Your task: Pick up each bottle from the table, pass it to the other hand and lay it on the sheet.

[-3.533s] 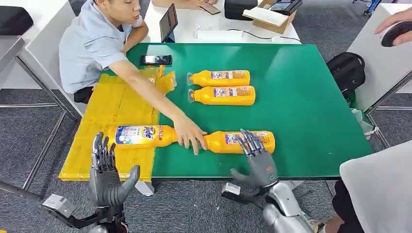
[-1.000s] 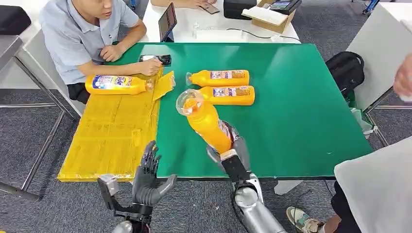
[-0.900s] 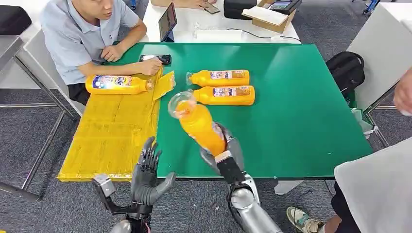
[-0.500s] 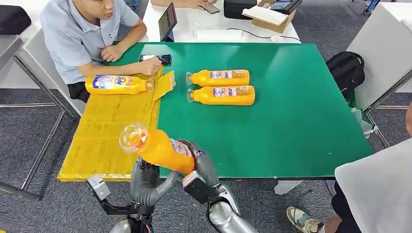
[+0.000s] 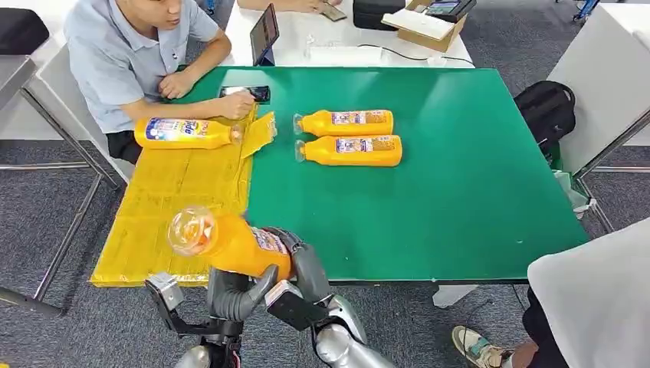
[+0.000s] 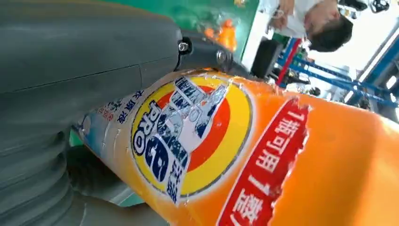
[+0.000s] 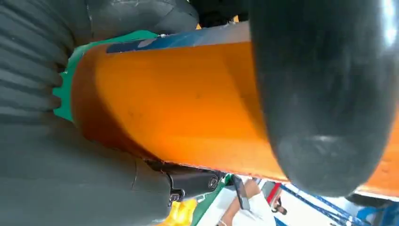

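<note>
Head view: left hand (image 5: 230,287) half-hidden behind bottle (image 5: 234,244)

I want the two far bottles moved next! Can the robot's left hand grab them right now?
Probably not: the left hand is at the held bottle with the right hand, and the two bottles lie far across the table.

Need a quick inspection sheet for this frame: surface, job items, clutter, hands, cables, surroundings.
Surface: green table, yellow sheet along its left side.
Job's things: held bottle over the near edge by the sheet; two bottles on the table; one bottle on the sheet.
Clutter: phone on the table.
Hands: right hand grips the held bottle; left hand grips it too.
Cables: one on the white table behind.
Surroundings: seated person, black bag.
</note>
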`<state>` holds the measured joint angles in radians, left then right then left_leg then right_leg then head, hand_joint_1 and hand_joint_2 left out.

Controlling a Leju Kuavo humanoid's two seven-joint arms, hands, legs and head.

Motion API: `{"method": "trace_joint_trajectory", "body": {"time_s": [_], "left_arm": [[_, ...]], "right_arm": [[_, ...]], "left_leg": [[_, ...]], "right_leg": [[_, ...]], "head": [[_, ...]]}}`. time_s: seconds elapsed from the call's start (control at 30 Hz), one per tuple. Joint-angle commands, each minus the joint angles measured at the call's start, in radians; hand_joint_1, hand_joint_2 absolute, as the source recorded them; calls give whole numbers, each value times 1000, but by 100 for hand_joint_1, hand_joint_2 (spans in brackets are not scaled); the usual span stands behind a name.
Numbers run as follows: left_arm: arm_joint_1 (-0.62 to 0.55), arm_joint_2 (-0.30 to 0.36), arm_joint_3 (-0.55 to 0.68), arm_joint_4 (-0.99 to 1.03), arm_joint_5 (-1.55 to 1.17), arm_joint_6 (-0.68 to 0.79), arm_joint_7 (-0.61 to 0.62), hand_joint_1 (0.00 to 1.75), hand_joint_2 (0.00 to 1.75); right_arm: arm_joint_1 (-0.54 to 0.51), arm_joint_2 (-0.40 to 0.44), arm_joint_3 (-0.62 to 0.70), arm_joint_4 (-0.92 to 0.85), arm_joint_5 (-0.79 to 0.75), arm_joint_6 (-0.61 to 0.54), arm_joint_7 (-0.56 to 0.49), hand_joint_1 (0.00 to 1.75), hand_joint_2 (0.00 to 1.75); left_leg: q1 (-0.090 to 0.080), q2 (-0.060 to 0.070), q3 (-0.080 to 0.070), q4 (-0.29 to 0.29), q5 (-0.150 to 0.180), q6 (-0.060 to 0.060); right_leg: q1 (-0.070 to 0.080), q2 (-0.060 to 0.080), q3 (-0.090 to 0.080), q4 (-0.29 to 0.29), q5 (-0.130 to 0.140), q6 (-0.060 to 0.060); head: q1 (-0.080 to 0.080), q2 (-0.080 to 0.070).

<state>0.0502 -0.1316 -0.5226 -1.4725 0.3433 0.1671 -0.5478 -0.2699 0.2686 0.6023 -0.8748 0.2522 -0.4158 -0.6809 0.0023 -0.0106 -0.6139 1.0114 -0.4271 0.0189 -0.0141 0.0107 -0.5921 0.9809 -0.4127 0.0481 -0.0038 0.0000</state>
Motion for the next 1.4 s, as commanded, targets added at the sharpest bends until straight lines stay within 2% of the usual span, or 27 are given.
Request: {"method": "trace_joint_trajectory", "body": {"time_s": [0.03,0.37,0.4,0.47,0.5,0.6,0.63,0.8,0.87,0.93,0.97,1.03,1.07,1.13,1.17,1.33,1.37,1.4], "left_arm": [[-26,0,1,11,41,38,-7,175,175],[-21,-7,67,-30,79,98,-27,175,175],[-23,-9,77,-20,44,161,-12,175,175],[-41,-3,101,19,-8,244,-1,175,175],[-44,-20,125,36,-16,276,-7,175,175],[-97,10,164,121,-184,428,-62,175,175],[-122,21,175,170,-304,530,-83,175,175],[-187,27,290,272,-455,531,-67,175,175],[-234,10,386,351,-751,531,-12,175,175],[-251,13,409,378,-814,531,-4,175,175],[-310,28,415,480,-989,531,78,175,175],[-341,38,408,523,-997,531,81,175,175],[-424,72,353,671,-1117,516,174,175,175],[-482,87,333,750,-1139,493,200,175,175],[-565,110,281,874,-1227,464,274,175,175],[-670,121,240,987,-1300,382,333,175,175],[-691,121,232,1009,-1311,343,344,162,175],[-702,120,230,1021,-1314,321,357,162,175]], "right_arm": [[-32,5,136,126,-15,7,-17,0,175],[-23,-13,163,105,-22,-24,-17,0,175],[-20,-18,171,95,-12,-55,-17,0,0],[-9,-32,179,78,-3,-96,-17,0,0],[-6,-38,187,70,-5,-109,-17,0,0],[-6,-64,235,24,2,-165,-17,0,0],[-8,-74,254,6,-5,-176,-17,0,0],[-16,-82,277,1,-36,-181,-17,0,0],[-23,-76,276,22,-51,-170,-17,0,0],[-24,-77,279,19,-52,-171,-17,0,0],[-27,-78,289,18,-59,-154,-17,0,0],[-29,-74,289,24,-60,-154,-17,0,0],[-32,-76,303,22,-64,-128,-17,0,0],[-32,-73,308,25,-65,-119,-17,0,0],[-37,-73,327,30,-58,-102,-17,0,0],[-45,-78,359,20,-52,-87,-17,0,0],[-48,-82,369,8,-52,-87,-17,0,0],[-49,-82,371,5,-52,-90,-17,0,0]], "left_leg": [[0,1,2,-1,-1,-1],[0,0,1,0,0,-1],[1,0,3,-1,-1,-1],[1,-1,5,-1,-1,-1],[0,-1,4,-1,-1,-1],[0,-1,4,-2,0,-1],[0,-2,3,-2,0,-1],[0,-1,5,-2,0,-1],[0,0,5,-2,0,-1],[1,0,6,-2,0,-1],[0,0,4,-2,1,-1],[0,-1,3,-2,1,-1],[1,-2,5,-2,1,-2],[0,-3,2,-1,2,-1],[1,-3,4,-2,2,-2],[1,-3,3,0,2,-2],[1,-2,2,0,2,-2],[1,-2,3,0,2,-2]], "right_leg": [[1,0,2,-1,-1,-1],[1,-1,2,-1,-1,-1],[1,-2,4,-1,-1,-2],[1,-2,5,-2,-2,-2],[1,-3,4,-1,-1,-2],[1,-3,4,-2,-1,-2],[1,-3,4,-2,-1,-1],[1,-3,5,-2,-1,-2],[1,-2,5,-2,0,-2],[1,-2,6,-2,-1,-2],[1,-2,4,-1,0,-2],[0,-2,3,-1,0,-1],[1,-4,5,-1,-1,-2],[0,-4,3,-1,0,-1],[1,-4,5,-1,0,-2],[1,-5,3,1,-1,-2],[1,-3,2,1,0,-1],[1,-4,3,1,-1,-2]], "head": [[0,0],[0,0],[0,0],[0,0],[0,0],[0,0],[1,0],[0,0],[0,0],[0,0],[0,0],[0,0],[0,0],[0,0],[0,0],[0,0],[0,0],[0,0]]}}
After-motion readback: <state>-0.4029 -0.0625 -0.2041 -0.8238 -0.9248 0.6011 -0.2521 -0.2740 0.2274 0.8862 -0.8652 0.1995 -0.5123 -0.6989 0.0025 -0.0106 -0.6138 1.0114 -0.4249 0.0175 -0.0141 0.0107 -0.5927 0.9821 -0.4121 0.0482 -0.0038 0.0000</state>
